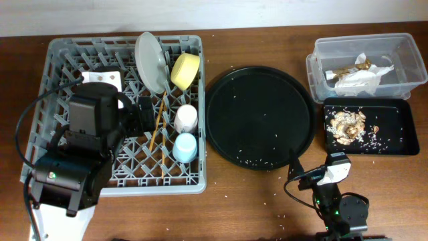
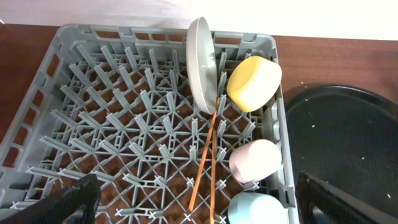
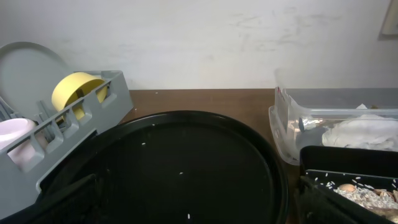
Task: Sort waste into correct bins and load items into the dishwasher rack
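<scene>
dishwasher rack sits at table's left w/ grey plate standing on edge btwn pegs and yellow bowl tipped beside it at the rack's right wall. pink cup and blue cup sit along the same wall, chopsticks lying on the lattice just left of them. left gripper hangs over the rack, jaws spread wide, holding nothing. right gripper, low at table's front, is likewise parted and empty, facing the round black tray, speckled w/ rice bits. far right: napkin and wrapper in clear tub; food scraps in shallow black tray.
</scene>
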